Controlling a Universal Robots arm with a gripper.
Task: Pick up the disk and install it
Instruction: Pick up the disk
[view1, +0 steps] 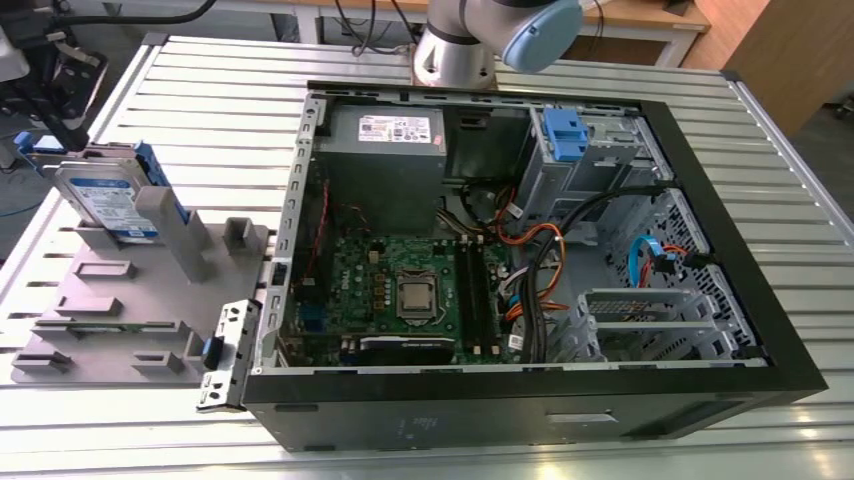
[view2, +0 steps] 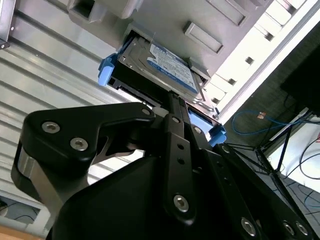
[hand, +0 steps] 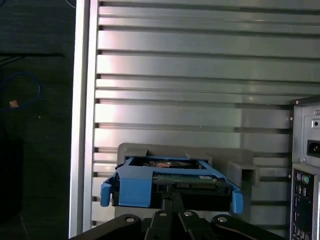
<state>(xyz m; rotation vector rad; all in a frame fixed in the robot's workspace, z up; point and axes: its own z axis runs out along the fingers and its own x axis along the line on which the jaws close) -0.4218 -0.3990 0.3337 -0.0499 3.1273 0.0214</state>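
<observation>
My gripper (hand: 172, 196) is drawn narrow, almost closed, its tips at the edge of the disk (view1: 110, 205), which stands upright in the grey holder (view1: 147, 290) at the exterior view's left, beside the open computer case (view1: 534, 412).

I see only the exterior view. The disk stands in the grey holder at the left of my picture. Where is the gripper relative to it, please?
Observer: In the first wrist view the gripper is right at the end face of the disk, centred between its blue rails. I cannot confirm contact.
Operator: Is the disk already out of the holder?
Observer: No. In the second wrist view it sits in the holder, label toward the camera.
Operator: What stands beside the holder there?
Observer: In the first wrist view, the computer case shows its outer panel with sockets, apart from the holder.
</observation>
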